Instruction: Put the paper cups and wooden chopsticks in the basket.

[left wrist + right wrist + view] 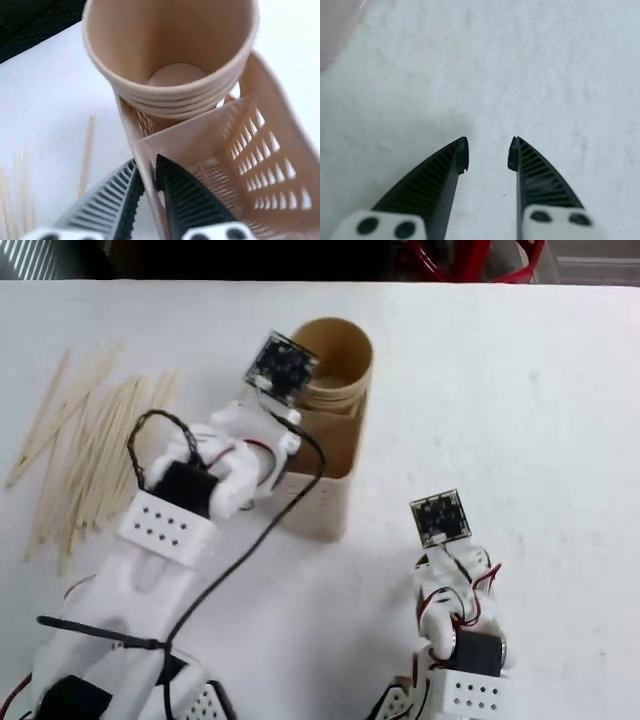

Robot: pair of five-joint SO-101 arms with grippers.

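Note:
A stack of tan paper cups (340, 355) stands upright in the far end of the beige perforated basket (330, 490); in the left wrist view the cups (170, 50) rise above the basket (250, 150). My left gripper (147, 165) is shut on the basket's side wall, one finger inside and one outside. Several wooden chopsticks (90, 455) lie scattered on the white table to the left of the basket, one chopstick (86, 155) close to the gripper. My right gripper (487, 150) hangs open over bare table, holding nothing.
The white table (520, 390) stretches free to the right of the basket. A dark edge and red frame (470, 255) lie beyond the far side. A black cable (240, 560) runs along the left arm.

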